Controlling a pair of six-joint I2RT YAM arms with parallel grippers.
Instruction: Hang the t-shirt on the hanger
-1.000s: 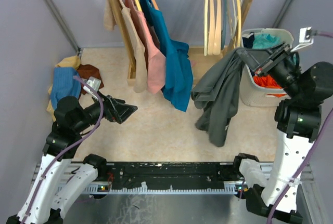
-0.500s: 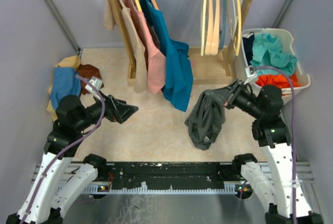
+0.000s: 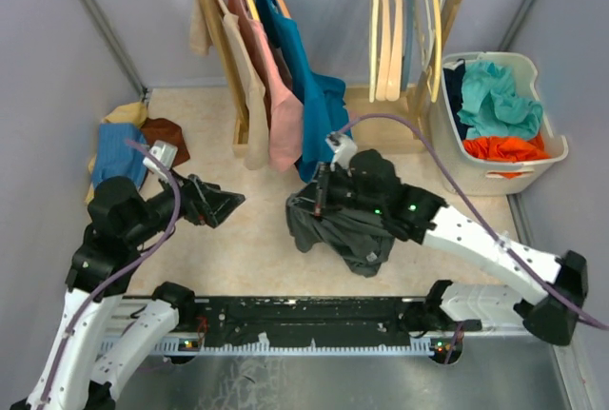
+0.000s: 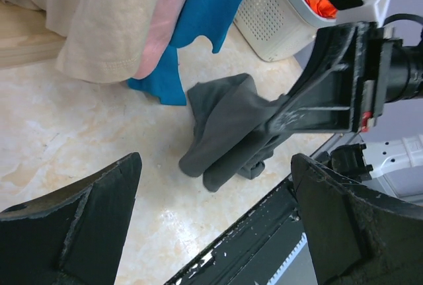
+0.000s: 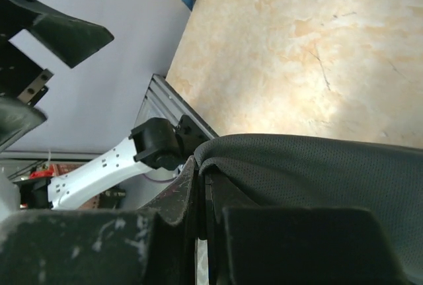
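The dark grey t-shirt hangs bunched from my right gripper, low over the middle of the floor. The right wrist view shows those jaws pressed together on a fold of the t-shirt. My left gripper stands open to the left of the cloth, apart from it, with nothing between its fingers. From the left wrist, the t-shirt droops ahead of the open left gripper. Several pale wooden hangers hang bare on the right of the rail; which one is the hanger I cannot tell.
A teal-blue shirt, a pink garment and a beige one hang on the rail's left half. A white laundry basket of clothes stands at the right. A pile of clothes lies at the left wall. The black base rail runs along the near edge.
My right arm has swung from the basket leftwards and down, carrying the t-shirt to the middle of the floor. The left arm has barely moved and stays open.
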